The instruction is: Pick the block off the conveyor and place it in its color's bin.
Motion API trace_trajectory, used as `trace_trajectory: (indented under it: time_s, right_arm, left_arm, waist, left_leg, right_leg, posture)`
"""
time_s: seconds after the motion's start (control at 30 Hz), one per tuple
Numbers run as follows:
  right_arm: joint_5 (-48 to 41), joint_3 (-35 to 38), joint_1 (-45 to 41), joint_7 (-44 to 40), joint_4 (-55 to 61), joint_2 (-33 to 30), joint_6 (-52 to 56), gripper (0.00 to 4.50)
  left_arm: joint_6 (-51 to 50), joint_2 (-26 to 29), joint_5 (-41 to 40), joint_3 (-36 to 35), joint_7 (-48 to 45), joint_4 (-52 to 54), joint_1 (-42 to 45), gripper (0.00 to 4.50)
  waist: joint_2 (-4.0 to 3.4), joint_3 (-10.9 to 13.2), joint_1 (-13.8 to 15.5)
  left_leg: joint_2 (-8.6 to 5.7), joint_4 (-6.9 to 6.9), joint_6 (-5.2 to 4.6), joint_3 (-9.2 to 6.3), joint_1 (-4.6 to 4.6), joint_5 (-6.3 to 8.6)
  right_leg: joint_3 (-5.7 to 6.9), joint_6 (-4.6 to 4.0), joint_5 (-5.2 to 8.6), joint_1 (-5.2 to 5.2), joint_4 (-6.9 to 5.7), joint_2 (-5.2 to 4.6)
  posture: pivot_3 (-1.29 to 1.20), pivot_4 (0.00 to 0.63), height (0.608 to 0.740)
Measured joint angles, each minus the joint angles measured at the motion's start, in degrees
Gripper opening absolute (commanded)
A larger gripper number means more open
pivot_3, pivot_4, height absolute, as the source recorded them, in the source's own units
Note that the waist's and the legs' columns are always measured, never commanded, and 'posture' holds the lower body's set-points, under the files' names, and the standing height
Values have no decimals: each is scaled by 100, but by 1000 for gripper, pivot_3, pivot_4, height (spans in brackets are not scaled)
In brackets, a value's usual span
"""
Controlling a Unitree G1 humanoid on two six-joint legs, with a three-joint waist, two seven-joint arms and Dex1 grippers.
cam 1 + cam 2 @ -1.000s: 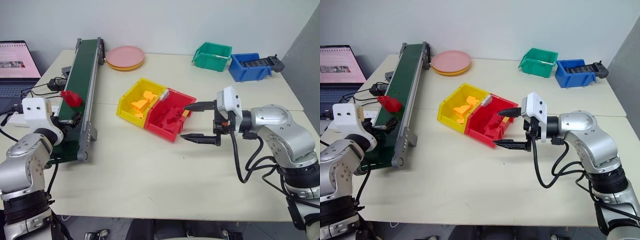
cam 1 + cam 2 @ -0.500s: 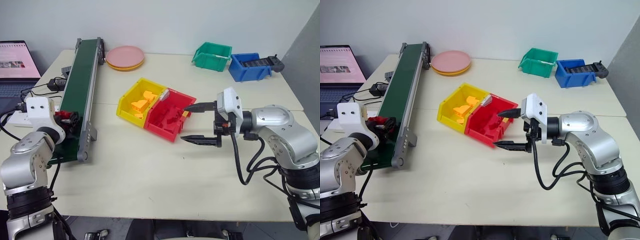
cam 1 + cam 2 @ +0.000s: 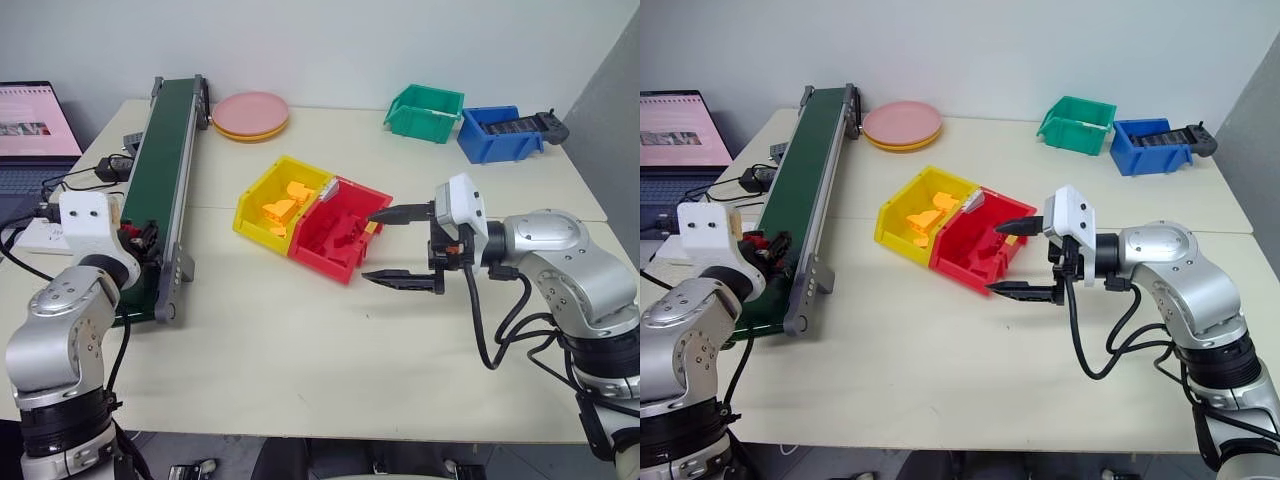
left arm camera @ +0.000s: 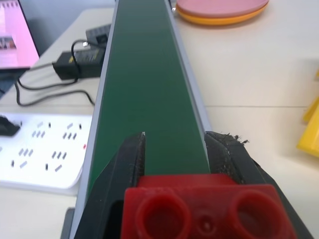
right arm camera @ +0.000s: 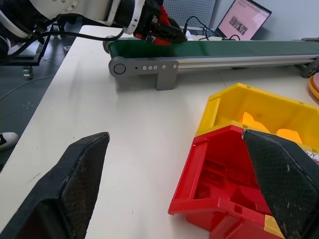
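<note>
Now the block (image 4: 204, 211) is pinched by the left gripper (image 4: 174, 164) at frame bottom; the pinch should be kept firm toward the bin (image 3: 340, 228); the right gripper (image 3: 397, 245) is held spread.

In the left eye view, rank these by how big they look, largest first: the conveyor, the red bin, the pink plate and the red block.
1. conveyor
2. red bin
3. pink plate, though it sits farther back, so this ranking is unsure
4. red block, mostly hidden in the left gripper

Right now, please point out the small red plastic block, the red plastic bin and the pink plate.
small red plastic block (image 4: 199, 214), left wrist view, studded top.
red plastic bin (image 3: 322, 254), left eye view, front wall.
pink plate (image 3: 250, 108), left eye view, its centre.
</note>
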State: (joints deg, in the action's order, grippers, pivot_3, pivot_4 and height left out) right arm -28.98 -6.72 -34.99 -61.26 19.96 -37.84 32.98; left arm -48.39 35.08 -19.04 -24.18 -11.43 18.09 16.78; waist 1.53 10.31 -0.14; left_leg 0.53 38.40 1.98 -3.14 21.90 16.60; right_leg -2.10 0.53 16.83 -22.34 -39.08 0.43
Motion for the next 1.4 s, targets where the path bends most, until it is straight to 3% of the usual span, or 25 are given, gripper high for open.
trace_trajectory:
  time_s: [0.17, 0.27, 0.37, 0.43, 0.6, 0.87, 0.93, 1.0, 1.37, 1.4]
  right_arm:
    - [-35, 161, 3, 35, 69, -169, 14, 4500]
    - [-148, 520, 163, 289, 371, -324, 198, 4500]
    - [-249, 806, 442, 495, 744, -601, 492, 4500]
    - [-365, 987, 653, 612, 996, -824, 780, 4500]
    - [-558, 1537, 1083, 962, 1597, -1478, 1570, 4500]
    - [-864, 1724, 1353, 1352, 2063, -1498, 1874, 4500]
    - [-931, 1736, 1385, 1412, 2117, -1503, 1904, 4500]
    - [-1018, 1776, 1400, 1477, 2137, -1544, 1943, 4500]
    - [-1050, 1837, 1544, 1601, 2129, -1599, 1885, 4500]
    - [-1046, 1834, 1543, 1601, 2123, -1602, 1857, 4500]
  left_arm:
    - [-21, 144, -220, 682, -543, 102, 877, 1535]
    - [74, -252, -218, 1513, -868, -448, 2007, 1535]
    - [323, -758, -185, 2206, -1185, -988, 2574, 1535]
    - [476, -999, -125, 2576, -1405, -1411, 2739, 1535]
    - [1072, -1532, 125, 3315, -2021, -2311, 3106, 1535]
    - [1530, -1729, 377, 3437, -2445, -2960, 3150, 1535]
    - [1560, -1733, 435, 3485, -2514, -2998, 3149, 2235]
    - [1613, -1728, 465, 3502, -2650, -2997, 3149, 2407]
    - [1604, -1618, 521, 3501, -2908, -2752, 3127, 4460]
    - [1598, -1603, 521, 3500, -2920, -2720, 3126, 4460]
  waist:
    - [1, 0, 54]
    - [1, 0, 121]
    - [1, 0, 122]
    - [-6, 4, -16]
    - [-8, 6, 22]
    - [-9, 6, -2]
    - [-9, 6, 2]
    - [-9, 6, 4]
    - [-9, 6, 3]
    - [-9, 6, 3]
  left_leg:
    - [-8, 6, 1, -8, 9, -1]
    - [-11, 15, 2, -14, 18, -1]
    - [-11, 30, 2, -1, 26, -1]
    - [-6, 32, -1, 9, 28, 0]
    - [-5, 38, -2, 4, 44, 0]
    - [-1, 40, -2, 2, 46, 0]
    - [-5, 43, -2, 5, 47, 0]
    - [-5, 43, -2, 5, 47, 0]
    - [-4, 43, -2, 4, 47, 0]
    - [-4, 43, -2, 4, 46, 0]
  right_leg:
    - [8, 0, 0, 4, 3, -3]
    - [15, 3, -1, 4, 4, -4]
    - [3, 4, 0, 2, 6, -4]
    - [-11, 4, 0, -10, -1, 4]
    - [0, 4, 0, -12, -2, 4]
    - [-3, 5, 0, -13, -2, 14]
    - [-8, 7, -1, -13, -1, 12]
    - [-7, 7, -2, -13, -1, 11]
    - [-7, 7, -1, -13, -1, 13]
    - [-7, 7, -1, -13, -2, 13]
  posture:
    - [0, 150, 740]
    - [0, 150, 740]
    - [0, 150, 740]
    - [0, 150, 740]
    - [0, 150, 740]
    - [0, 150, 740]
    - [0, 150, 740]
    - [0, 150, 740]
    - [0, 150, 740]
    - [0, 150, 740]
